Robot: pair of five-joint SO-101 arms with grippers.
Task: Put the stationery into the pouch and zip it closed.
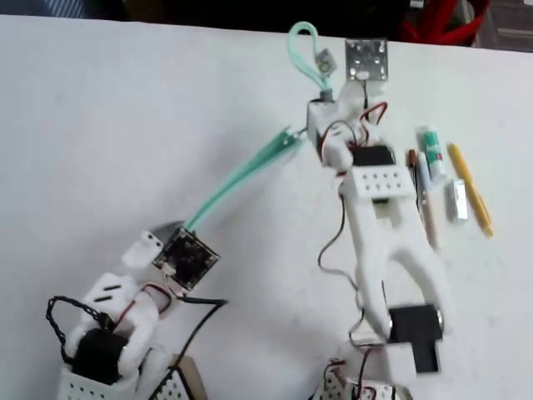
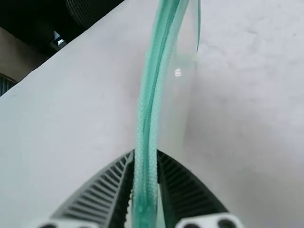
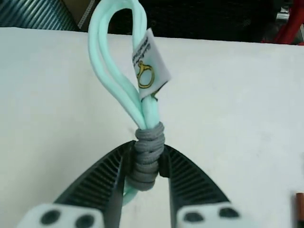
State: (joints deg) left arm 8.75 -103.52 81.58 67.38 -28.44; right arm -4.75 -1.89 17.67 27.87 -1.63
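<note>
Evidently the clear plastic pouch with mint-green zip stretches taut over the middle of the white surface. My left hand clamps its zip end, my right hand the grey-bound mint pull cord. The loose pens lie unpacked toward the right edge, so I judge drawing the zip open comes next.

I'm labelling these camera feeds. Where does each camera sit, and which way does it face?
High view: fixed above the table, looking down on the left arm, right arm, the pouch and stationery.
Left wrist view: on the left arm, looking past the left tool, shut on the pouch's zip edge.
Right wrist view: on the right arm, looking past the right tool, shut on the cord loop.
Shared: high and left wrist views both show the pouch.
</note>
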